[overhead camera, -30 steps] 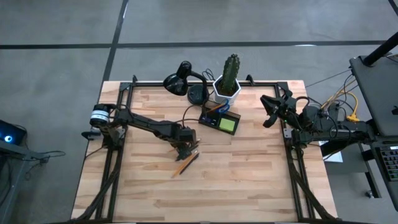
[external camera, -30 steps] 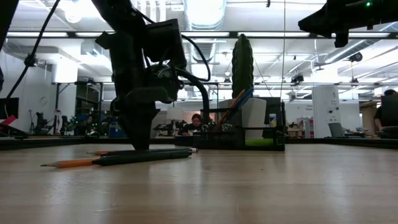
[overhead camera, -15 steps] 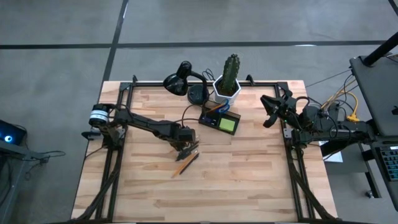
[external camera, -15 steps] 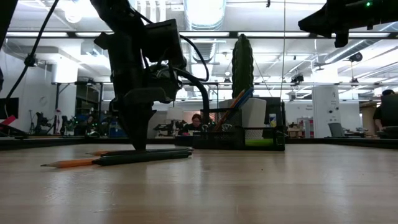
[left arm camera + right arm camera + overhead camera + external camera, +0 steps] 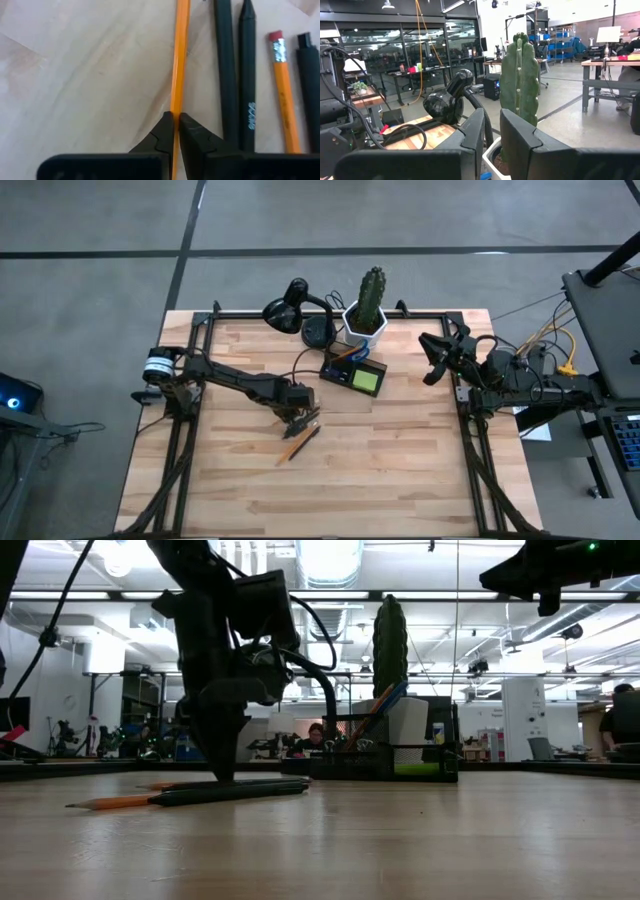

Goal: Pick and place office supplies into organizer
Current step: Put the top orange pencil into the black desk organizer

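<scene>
From above, the left gripper (image 5: 300,416) sits down on the loose pencils (image 5: 299,438) mid-table, well short of the organizer (image 5: 354,372) lying beyond it toward the cactus (image 5: 371,295). The right gripper (image 5: 432,358) waits raised by the table's right edge, much farther from the pencils.

At table height, the pencils lie flat at the left arm's foot.

Past the left wrist, the fingertips (image 5: 165,131) pinch the orange pencil (image 5: 179,60), its length running straight ahead between them; the dark pens (image 5: 235,65) lie parallel beside it.

Past the right wrist, those fingers stand slightly parted, holding nothing.
</scene>
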Controlling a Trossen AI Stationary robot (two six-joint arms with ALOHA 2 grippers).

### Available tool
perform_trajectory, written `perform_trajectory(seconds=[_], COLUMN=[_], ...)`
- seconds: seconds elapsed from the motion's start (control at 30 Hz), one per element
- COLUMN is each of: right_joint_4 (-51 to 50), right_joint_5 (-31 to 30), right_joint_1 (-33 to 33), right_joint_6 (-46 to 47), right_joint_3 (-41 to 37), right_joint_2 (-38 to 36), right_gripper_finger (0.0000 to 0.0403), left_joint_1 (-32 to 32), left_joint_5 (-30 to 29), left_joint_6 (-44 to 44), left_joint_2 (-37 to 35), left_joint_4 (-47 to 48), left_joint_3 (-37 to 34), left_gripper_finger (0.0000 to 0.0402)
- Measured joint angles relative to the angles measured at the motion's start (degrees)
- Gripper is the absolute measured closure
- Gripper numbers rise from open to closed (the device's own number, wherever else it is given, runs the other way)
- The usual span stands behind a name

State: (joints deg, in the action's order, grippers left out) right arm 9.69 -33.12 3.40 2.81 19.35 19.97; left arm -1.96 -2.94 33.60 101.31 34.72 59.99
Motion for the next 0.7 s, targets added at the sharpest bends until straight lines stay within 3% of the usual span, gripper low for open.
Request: perform_trajectory(seconds=[0.53,0.7], right_joint_4=[0.00,0.00], right_joint_5=[0.00,0.00], right_joint_1=[0.00,0.00], right_joint_6=[0.18,0.20], right_joint_3=[0.00,0.00], right_joint_2=[-0.02,-0.01], right_gripper_finger=[0.0350,0.0350], left_joint_1=[-0.02,-0.04], left_joint_5=[-0.01,4.60], left_joint_6=[-0.98,-0.97], left_joint_2=[-1.83,-2.39], left_joint_4=[-0.11,0.62], left_joint_3=[0.00,0.00], left_gripper_finger=[0.0400,0.0401])
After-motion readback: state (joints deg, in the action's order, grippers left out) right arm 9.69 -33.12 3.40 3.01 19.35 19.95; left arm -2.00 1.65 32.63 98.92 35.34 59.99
